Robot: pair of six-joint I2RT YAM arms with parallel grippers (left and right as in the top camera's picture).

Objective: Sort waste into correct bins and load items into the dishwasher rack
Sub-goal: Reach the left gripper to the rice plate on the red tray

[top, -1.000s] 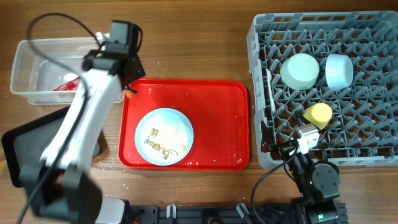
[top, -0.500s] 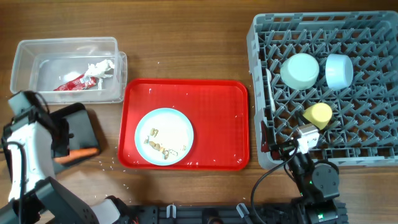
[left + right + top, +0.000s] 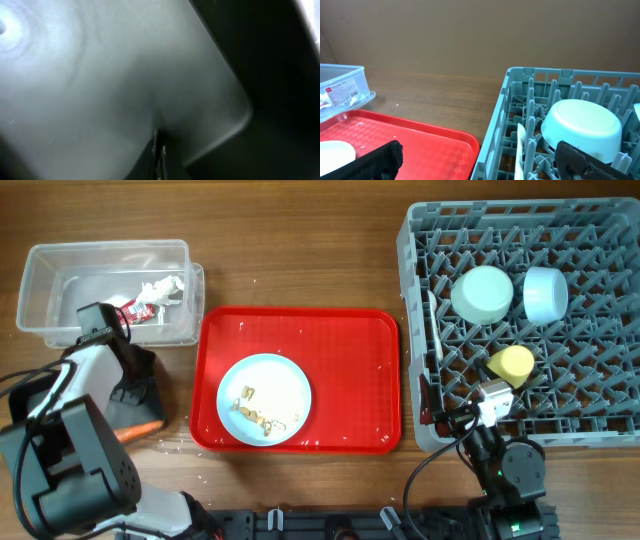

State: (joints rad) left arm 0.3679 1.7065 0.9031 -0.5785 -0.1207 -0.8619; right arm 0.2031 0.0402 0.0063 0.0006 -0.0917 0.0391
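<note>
Overhead:
- Left arm [image 3: 85,375] reaches over the black tray [image 3: 150,402] at the table's left edge. The left gripper [image 3: 125,370] merges with the dark tray, but its jaws are shut.
- Orange carrot [image 3: 140,430] lies at the near end of the black tray.
- Clear tub [image 3: 40,290] sits behind the tray and holds the red wrapper [image 3: 133,311] and the white tissue [image 3: 160,288].
- Red serving tray [image 3: 350,370] is at centre. The pale-blue plate [image 3: 264,390] sits on its left half and carries rice and crumbs [image 3: 258,412].
- Grey rack [image 3: 590,380] on the right holds 4 items: mint-green bowl [image 3: 483,294] and light-blue bowl [image 3: 545,293], both upside down and side by side, the yellow cup [image 3: 512,363] nearer the front, and a thin white upright piece at the left side.

Left wrist:
- Blurred grey surface [image 3: 75,75], very close, with a dark band to the right. The closed fingertips show at the bottom centre.

Right wrist:
- Right gripper [image 3: 477,150] is spread wide and holds nothing. Its 2 black fingers [image 3: 380,159] sit low at either side of the frame.
- It hangs at the rack's front-left corner, beside the red tray.
- The inverted mint bowl is straight ahead.
- A thin white upright piece [image 3: 520,145] stands between the pegs, possibly the spoon.
</note>
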